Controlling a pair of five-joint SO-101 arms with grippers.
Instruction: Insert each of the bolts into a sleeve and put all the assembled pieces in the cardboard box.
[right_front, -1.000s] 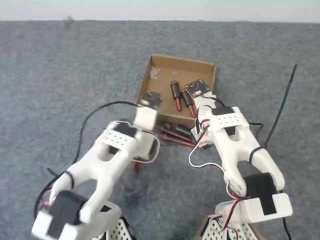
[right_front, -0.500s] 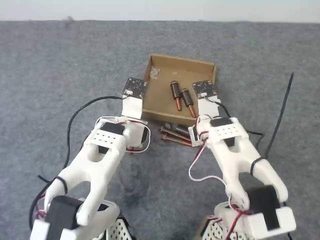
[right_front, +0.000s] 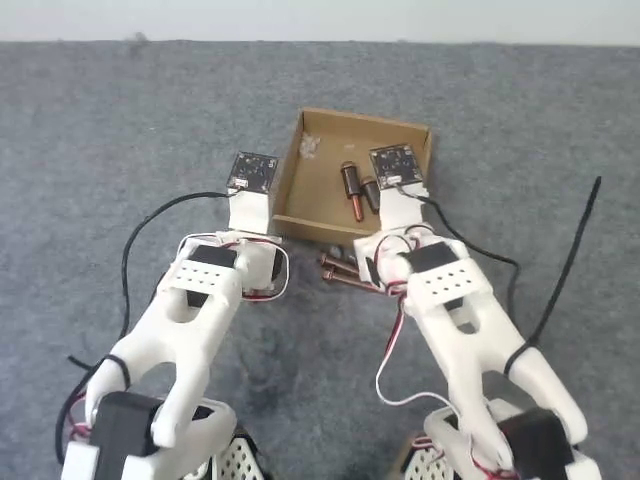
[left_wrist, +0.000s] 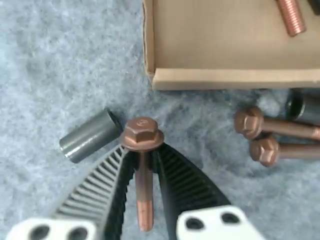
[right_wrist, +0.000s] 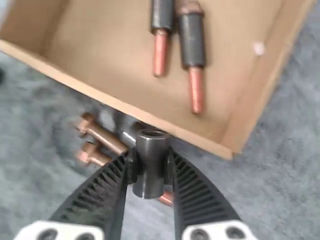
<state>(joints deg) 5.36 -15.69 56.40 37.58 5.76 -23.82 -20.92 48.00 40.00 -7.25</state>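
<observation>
Item: copper-coloured hex-head bolt (left_wrist: 143, 135), threaded at the tip. We find its shank clamped between the jaws of the left gripper (left_wrist: 144, 152), with the head just past the tips. Item: dark grey cylindrical metal sleeve (right_wrist: 149, 172), pinched in the right gripper (right_wrist: 150, 157) by the near wall of the open brown cardboard box (right_wrist: 95, 55). Inside it we count two sleeved bolts (right_wrist: 191, 35). Two bare bolts (left_wrist: 280, 127) lie on the grey carpet (left_wrist: 50, 60) just near of the box.

surface: grey carpet (right_front: 120, 120) | on it: cardboard box (left_wrist: 225, 78), two loose bolts (left_wrist: 249, 123), two grey sleeves (left_wrist: 87, 137)
</observation>
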